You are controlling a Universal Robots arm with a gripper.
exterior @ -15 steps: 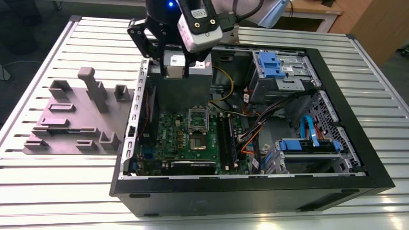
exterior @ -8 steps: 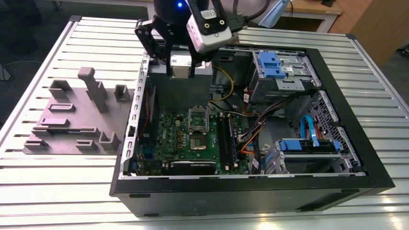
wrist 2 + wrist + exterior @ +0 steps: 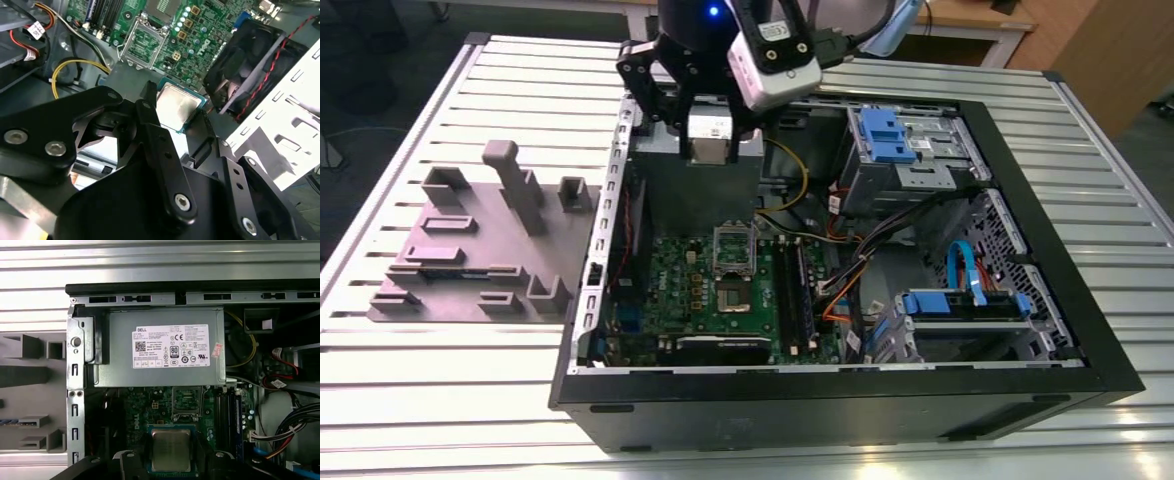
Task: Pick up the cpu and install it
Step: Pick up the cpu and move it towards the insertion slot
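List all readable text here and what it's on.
White label on the power supply: a logo and certification symbols; the fine print is too small to quote.
Cable tag: too small to read.
Motherboard markings: "DELL"; the rest too small to read.
cpu top: no text legible.

Slatted metal table [image 3: 440, 400] bearing an open black computer case [image 3: 827, 405] across its middle. A grey slotted fixture block [image 3: 454, 255] lies just beside the case, toward the table's edge at the exterior view's left.
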